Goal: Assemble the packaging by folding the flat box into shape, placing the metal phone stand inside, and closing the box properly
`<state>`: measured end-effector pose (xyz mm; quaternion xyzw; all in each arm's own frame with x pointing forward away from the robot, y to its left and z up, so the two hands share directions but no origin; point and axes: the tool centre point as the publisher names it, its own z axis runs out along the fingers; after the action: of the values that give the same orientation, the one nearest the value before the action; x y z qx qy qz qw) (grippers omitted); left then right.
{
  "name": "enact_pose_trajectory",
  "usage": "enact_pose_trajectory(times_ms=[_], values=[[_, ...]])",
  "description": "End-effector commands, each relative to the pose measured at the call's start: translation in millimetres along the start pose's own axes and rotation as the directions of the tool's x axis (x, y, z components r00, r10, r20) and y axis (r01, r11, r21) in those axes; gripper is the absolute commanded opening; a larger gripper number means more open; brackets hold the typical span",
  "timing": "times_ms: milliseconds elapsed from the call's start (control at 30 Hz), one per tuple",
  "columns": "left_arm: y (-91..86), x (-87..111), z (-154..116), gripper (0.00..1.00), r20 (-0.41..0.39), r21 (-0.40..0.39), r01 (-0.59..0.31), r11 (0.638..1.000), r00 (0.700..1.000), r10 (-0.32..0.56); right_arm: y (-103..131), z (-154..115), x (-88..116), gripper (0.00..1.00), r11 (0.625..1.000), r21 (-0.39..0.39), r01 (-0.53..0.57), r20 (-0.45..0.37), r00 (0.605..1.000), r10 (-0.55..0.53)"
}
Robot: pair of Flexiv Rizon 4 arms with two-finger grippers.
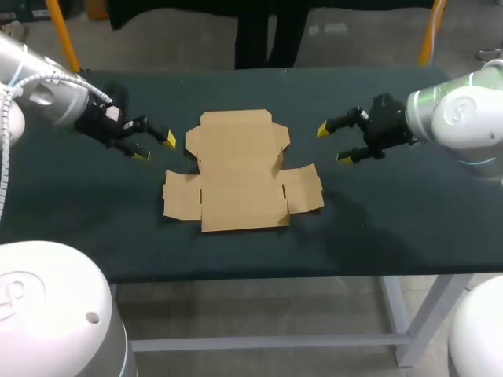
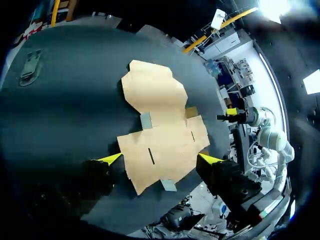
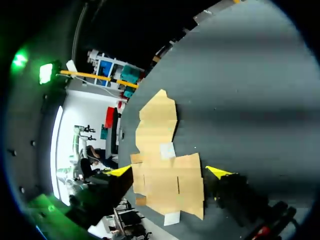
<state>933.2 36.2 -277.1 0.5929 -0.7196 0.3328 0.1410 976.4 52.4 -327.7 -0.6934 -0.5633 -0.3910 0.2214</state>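
1. The flat cardboard box (image 1: 240,169) lies unfolded in the middle of the dark tabletop (image 1: 393,212), its side flaps spread left and right at its near end.
2. My left tool (image 1: 155,147) hangs just left of the box, fingers spread wide and holding nothing.
3. My right tool (image 1: 333,144) hangs just right of the box, also wide open and empty.
4. In the left wrist view, the box (image 2: 155,100) lies ahead of my left tool (image 2: 160,159), its near end showing between the two yellow tips.
5. In the right wrist view, the box (image 3: 157,125) likewise shows between the tips of my right tool (image 3: 169,171).
6. A small grey object (image 2: 30,67) lies on the tabletop well apart from the box; I cannot tell what it is.
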Motion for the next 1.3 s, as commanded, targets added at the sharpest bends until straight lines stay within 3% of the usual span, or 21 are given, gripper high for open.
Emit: enact_pose_trajectory(times_ms=[33,433,700,900,1033,1300], values=[[-7.5,-4.3,-1.3,1.0,-0.006,-0.04,0.0,0.999,1.0,0.0,4.9,1.0,-2.5,1.0,0.949,0.316,0.008,-0.041,0.999,0.005],[-7.5,-4.3,-1.3,1.0,-0.006,-0.04,0.0,0.999,1.0,0.0,4.9,1.0,-2.5,1.0,0.949,0.316,0.008,-0.041,0.999,0.005],[-26.2,-0.3,-0.4,1.0,-0.067,-0.073,-0.109,0.991,0.992,0.104,20.4,16.4,-0.5,1.0,0.942,0.331,0.052,-0.08,0.996,-0.027],[-39.3,-2.7,-0.2,1.0,-0.11,-0.071,-0.143,0.987,0.985,0.135,35.7,29.7,0.6,1.0,0.922,0.376,0.092,-0.133,0.99,-0.044],[-46.3,-2.5,-0.6,1.0,-0.119,-0.069,-0.158,0.985,0.982,0.149,46.9,37.5,-4.2,1.0,0.918,0.384,0.1,-0.127,0.99,-0.054],[-60.7,-4.2,0.3,1.0,-0.137,-0.061,-0.171,0.983,0.977,0.162,63.7,56.4,-9.4,0.9,0.911,0.402,0.096,-0.14,0.989,-0.043]])
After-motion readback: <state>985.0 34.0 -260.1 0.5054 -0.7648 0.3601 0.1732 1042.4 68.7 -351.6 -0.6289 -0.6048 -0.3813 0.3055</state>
